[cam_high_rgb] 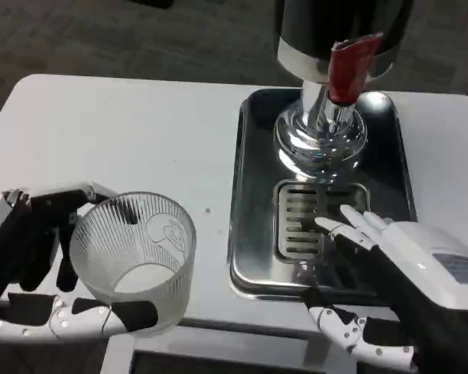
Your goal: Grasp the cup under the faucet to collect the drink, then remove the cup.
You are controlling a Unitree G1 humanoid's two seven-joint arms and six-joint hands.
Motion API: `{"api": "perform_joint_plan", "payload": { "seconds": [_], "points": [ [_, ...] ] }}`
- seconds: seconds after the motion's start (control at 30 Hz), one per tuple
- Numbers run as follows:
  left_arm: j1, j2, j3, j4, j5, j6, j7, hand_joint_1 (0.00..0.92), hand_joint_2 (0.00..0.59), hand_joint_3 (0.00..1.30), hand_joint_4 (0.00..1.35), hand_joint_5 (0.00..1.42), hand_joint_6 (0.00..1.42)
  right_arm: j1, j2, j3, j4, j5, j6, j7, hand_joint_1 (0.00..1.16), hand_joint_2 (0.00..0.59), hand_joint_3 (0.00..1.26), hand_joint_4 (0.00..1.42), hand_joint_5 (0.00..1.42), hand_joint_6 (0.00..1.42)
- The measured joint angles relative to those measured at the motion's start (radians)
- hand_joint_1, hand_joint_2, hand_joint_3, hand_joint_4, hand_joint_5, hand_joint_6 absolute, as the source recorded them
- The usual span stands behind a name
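A clear ribbed plastic cup (136, 261) is held upright in the air over the table's front left, empty as far as I can see. My left hand (39, 273) grips it from the left, fingers wrapped around its base and side. The drink dispenser (331, 47) rises at the back right, with a red tap handle (349, 68) and a shiny spout base (320, 140) above a slotted drain grate (300, 222). My right hand (398, 269) lies open at the front of the steel tray (249, 156), fingertips over the grate, holding nothing.
The steel drip tray has a raised rim and takes up the right half of the white table (125, 140). The table's front edge runs just below both hands. Dark carpet lies beyond the far edge.
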Motion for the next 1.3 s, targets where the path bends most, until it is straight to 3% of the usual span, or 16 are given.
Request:
{"api": "perform_joint_plan", "payload": {
  "seconds": [0.2, 0.47, 0.63, 0.87, 1.3],
  "points": [
    [-0.06, 0.005, -0.028, 0.041, 0.028, 0.001, 0.0, 0.439, 0.114, 0.96, 1.15, 1.35, 1.42, 0.003, -0.003, -0.022, -0.001, 0.0, 0.007, 0.0, 0.44, 0.475, 0.13, 0.0, 0.0, 0.0],
    [-0.228, 0.005, -0.135, 0.164, 0.092, 0.024, 0.02, 0.439, 0.114, 0.96, 1.15, 1.35, 1.42, 0.03, -0.014, -0.065, -0.025, 0.001, 0.012, 0.001, 0.44, 0.475, 0.09, 0.0, 0.0, 0.0],
    [-0.302, 0.001, -0.201, 0.235, 0.143, 0.025, 0.05, 0.439, 0.114, 0.96, 1.15, 1.35, 1.42, 0.059, -0.022, -0.114, -0.029, 0.001, 0.012, -0.007, 0.44, 0.475, 0.06, 0.0, 0.0, 0.0],
    [-0.433, -0.027, -0.297, 0.348, 0.197, 0.031, 0.101, 0.439, 0.119, 0.96, 1.15, 1.35, 1.42, 0.064, -0.023, -0.161, -0.027, 0.003, 0.012, -0.04, 0.44, 0.475, 0.05, 0.0, 0.0, 0.0],
    [-0.553, -0.059, -0.402, 0.484, 0.24, 0.033, 0.175, 0.439, 0.119, 0.96, 1.15, 1.35, 1.42, 0.074, -0.021, -0.184, 0.013, 0.003, 0.014, -0.123, 0.43, 0.484, 0.04, 0.0, 0.0, 0.01]
  ]
}}
